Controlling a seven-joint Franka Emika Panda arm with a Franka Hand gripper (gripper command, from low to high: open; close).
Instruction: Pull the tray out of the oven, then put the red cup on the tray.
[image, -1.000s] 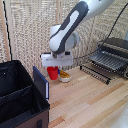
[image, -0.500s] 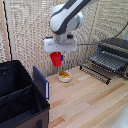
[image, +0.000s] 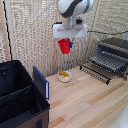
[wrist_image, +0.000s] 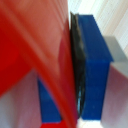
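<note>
— Fingers (image: 65, 42)?
— Clamped on the red cup (image: 64, 46), held high in the air above the white bowl (image: 64, 76) on the counter (image: 90, 100).
— And the tray (image: 106, 62)?
— Pulled out of the oven (image: 116, 47), at the exterior view's right — well apart from the cup.

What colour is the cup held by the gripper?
Bright red. The cup shows best in the exterior view, held in the air by the gripper.

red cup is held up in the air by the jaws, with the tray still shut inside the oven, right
Not quite. The red cup is held aloft, but the exterior view shows the tray already pulled out in front of the oven, not shut inside.
</note>
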